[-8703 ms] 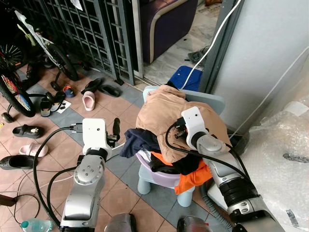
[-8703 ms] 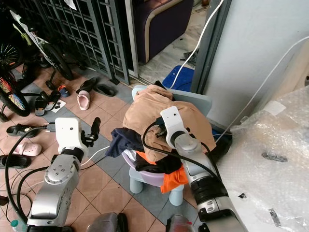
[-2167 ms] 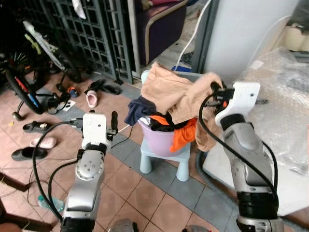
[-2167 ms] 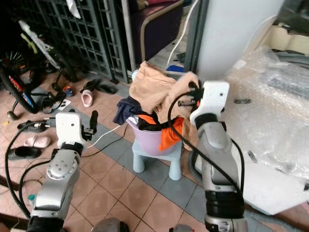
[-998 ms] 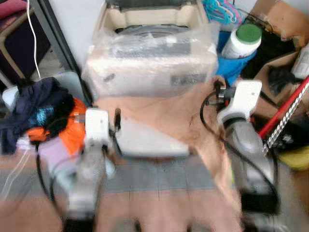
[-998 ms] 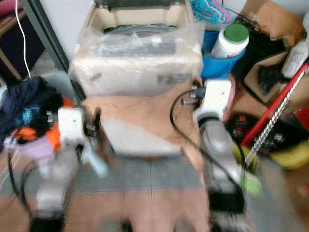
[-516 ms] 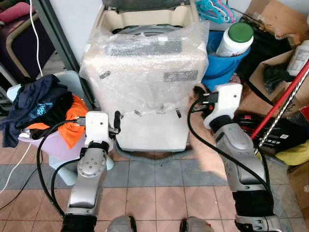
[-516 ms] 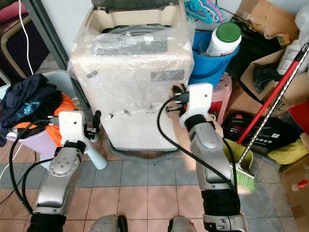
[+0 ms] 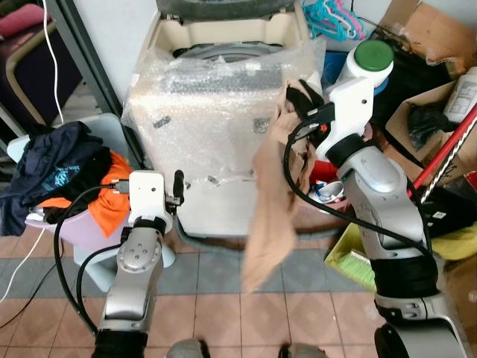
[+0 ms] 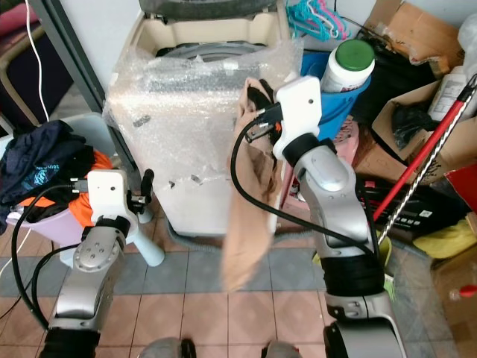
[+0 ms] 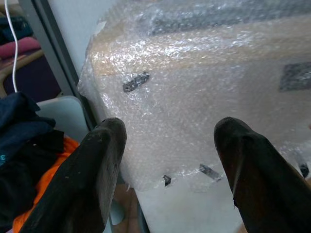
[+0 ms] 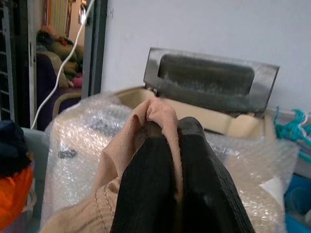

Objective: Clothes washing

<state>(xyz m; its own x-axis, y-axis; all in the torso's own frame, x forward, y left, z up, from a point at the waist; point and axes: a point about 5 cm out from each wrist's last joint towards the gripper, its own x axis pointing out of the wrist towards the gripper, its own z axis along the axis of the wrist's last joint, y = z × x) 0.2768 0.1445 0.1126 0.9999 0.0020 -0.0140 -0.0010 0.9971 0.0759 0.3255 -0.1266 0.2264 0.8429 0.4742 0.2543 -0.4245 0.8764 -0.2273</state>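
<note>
Clothes (image 9: 63, 168) waiting for the wash are heaped in a lilac basin (image 9: 71, 227) at the far left, dark and orange items uppermost, placed beside the machine so each piece is within reach. Next along, the left gripper (image 9: 177, 192) is held low before the front of the washing machine (image 9: 223, 112), jaws spread and nothing between them (apparently kept out of the way while the other arm works). The machine is wrapped in bubble wrap, with its lid (image 12: 209, 82) raised, so the drum opening is accessible from above. Further right, the tan garment (image 9: 272, 201) is pinched between the clenched fingers of the right gripper (image 9: 304, 97) and held high near the machine's top front corner; the cloth hangs down, clear of the floor, presumably so it can be carried over the rim.
</note>
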